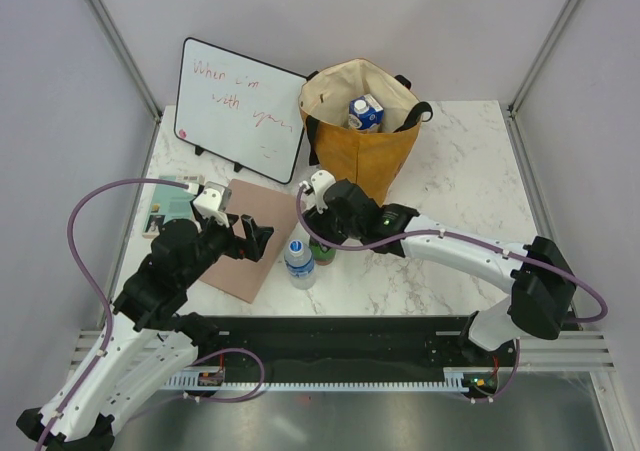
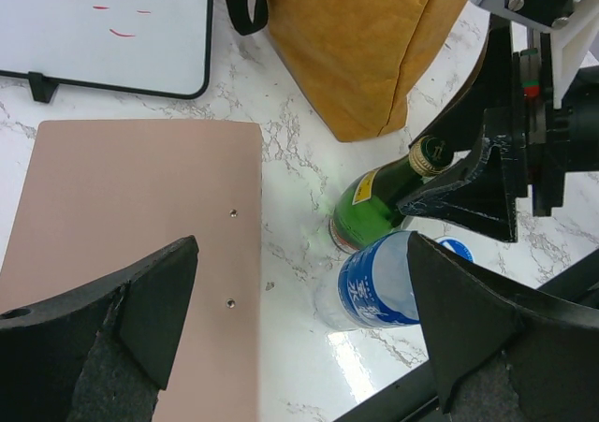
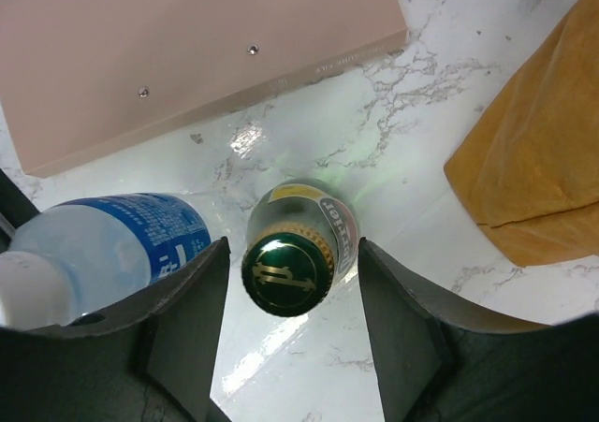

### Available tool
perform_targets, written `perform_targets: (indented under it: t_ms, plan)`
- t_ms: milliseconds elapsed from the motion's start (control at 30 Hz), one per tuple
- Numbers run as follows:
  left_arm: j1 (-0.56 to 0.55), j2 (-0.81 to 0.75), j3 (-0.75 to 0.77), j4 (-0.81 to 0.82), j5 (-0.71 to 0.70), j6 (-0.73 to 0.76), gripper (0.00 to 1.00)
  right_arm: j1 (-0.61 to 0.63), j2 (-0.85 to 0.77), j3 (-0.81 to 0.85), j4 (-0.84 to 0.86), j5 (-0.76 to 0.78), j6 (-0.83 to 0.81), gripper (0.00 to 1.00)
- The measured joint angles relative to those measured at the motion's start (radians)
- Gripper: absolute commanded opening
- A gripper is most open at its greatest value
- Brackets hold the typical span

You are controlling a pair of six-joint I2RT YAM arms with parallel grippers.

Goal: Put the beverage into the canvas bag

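The mustard-brown canvas bag (image 1: 362, 151) stands upright at the back centre, and a blue-and-white carton (image 1: 365, 113) is inside it. A green glass bottle (image 1: 322, 254) and a clear water bottle with a blue label (image 1: 299, 263) stand side by side on the marble in front of the bag. My right gripper (image 1: 322, 235) is open just above the green bottle. In the right wrist view its jaws (image 3: 292, 249) straddle the gold-rimmed cap (image 3: 287, 272) without touching it. My left gripper (image 1: 250, 239) is open and empty over the pink board, left of the water bottle (image 2: 379, 286).
A pink board (image 1: 262, 211) lies flat left of the bottles. A whiteboard with red writing (image 1: 240, 106) leans at the back left. A small green card (image 1: 168, 206) lies at the far left. A black rail runs along the table's near edge.
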Motion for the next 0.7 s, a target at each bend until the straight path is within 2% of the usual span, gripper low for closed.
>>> perform_targets:
  t_ms: [267, 533, 700]
  plan:
    - [0.0, 0.0, 0.0, 0.0, -0.001, 0.0, 1.0, -0.001, 0.001, -0.097, 0.113, 0.022, 0.021, 0.56]
    - [0.0, 0.007, 0.0, 0.0, -0.001, 0.0, 1.0, 0.0, 0.001, -0.124, 0.179, 0.03, 0.025, 0.53]
    - [0.0, 0.007, 0.0, 0.0, -0.001, 0.0, 1.0, 0.0, 0.001, -0.129, 0.193, 0.037, 0.026, 0.62]
